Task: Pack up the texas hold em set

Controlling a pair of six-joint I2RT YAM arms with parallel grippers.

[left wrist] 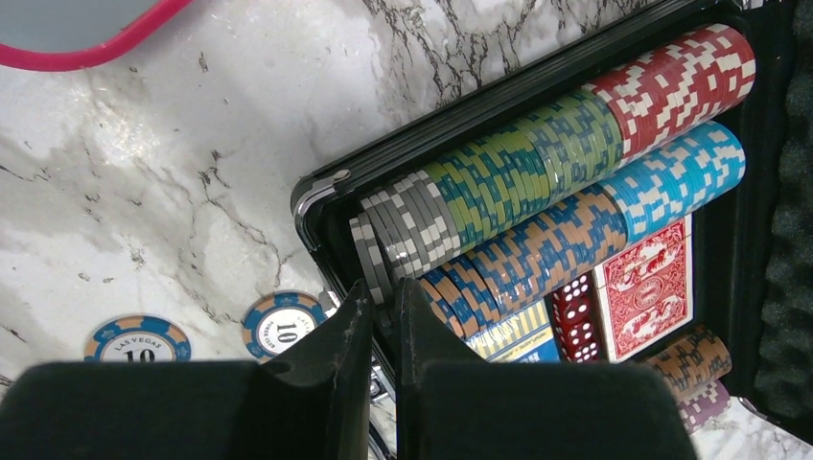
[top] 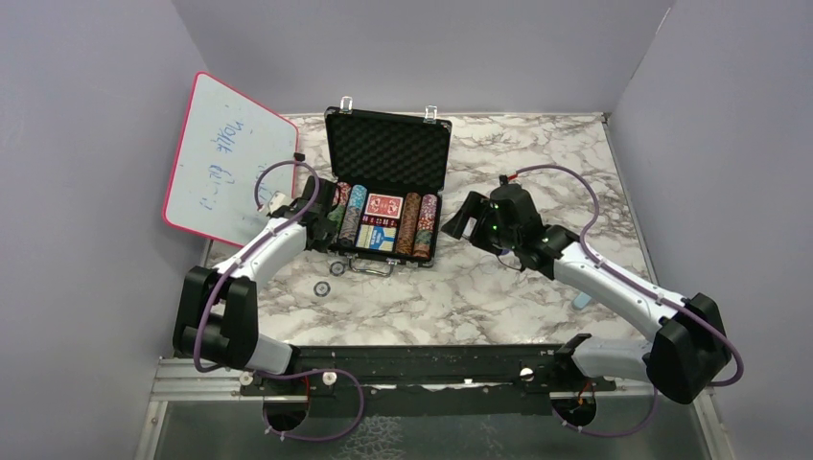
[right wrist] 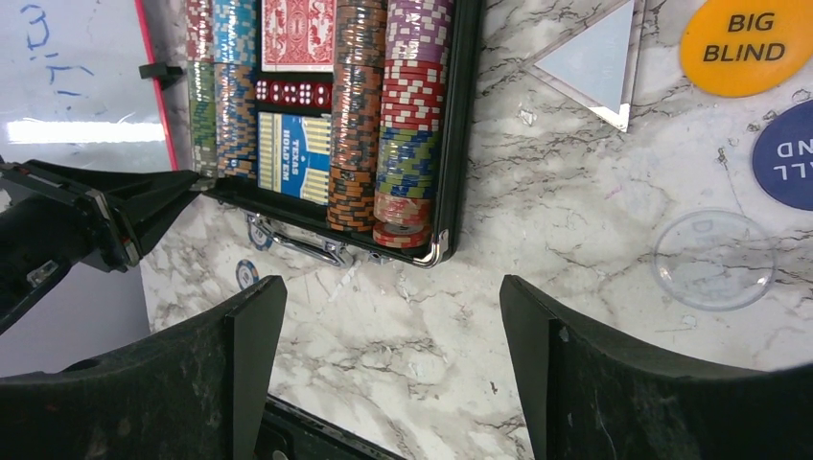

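While the left jaws [left wrist: 382, 287] stand all but closed with grey chips between them, their tips sit at the grey end of the outer chip row [left wrist: 537, 163], a placing judged fit for seating chips in the briefcase [top: 388, 153], open mid-desk. Two loose chips [left wrist: 280, 324] lie on the desk [left wrist: 144, 192] just beside. Right jaws [right wrist: 393, 287] hang released, empty, apart from the case; orange button [right wrist: 748, 43] unpacked beyond

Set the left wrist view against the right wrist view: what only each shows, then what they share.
Left wrist only: the lid's foam lining. Right wrist only: the orange button, blue button, clear disc and case handle. Both: the case, red deck, red dice, pink-framed whiteboard.
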